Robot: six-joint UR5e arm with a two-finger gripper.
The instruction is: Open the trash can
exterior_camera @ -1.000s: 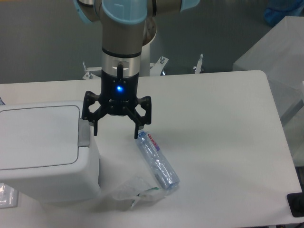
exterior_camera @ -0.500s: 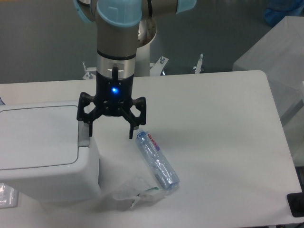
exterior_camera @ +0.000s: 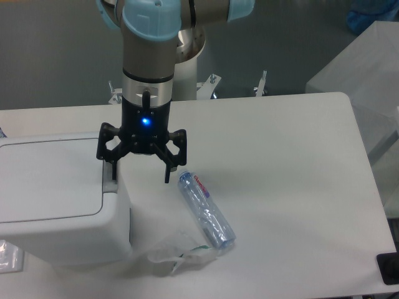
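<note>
Black pincer (exterior_camera: 140,173) | jaws spread wide, holds nothing | left finger at trash can (exterior_camera: 56,199) grey tab (exterior_camera: 110,180)

White table (exterior_camera: 293,162) with rounded corners filling most of the view, evenly lit from above, with soft shadows and no glare. Behind its far edge, dull grey floor (exterior_camera: 56,56), a white pedestal column (exterior_camera: 187,68), and small metal clamp fittings (exterior_camera: 260,82) standing along the table's back edge. At the right, a pale translucent box-like surface (exterior_camera: 368,68) beside the table, a bit of blue material (exterior_camera: 374,15) in the top corner, and a small black object (exterior_camera: 389,268) at the lower right edge.
</note>
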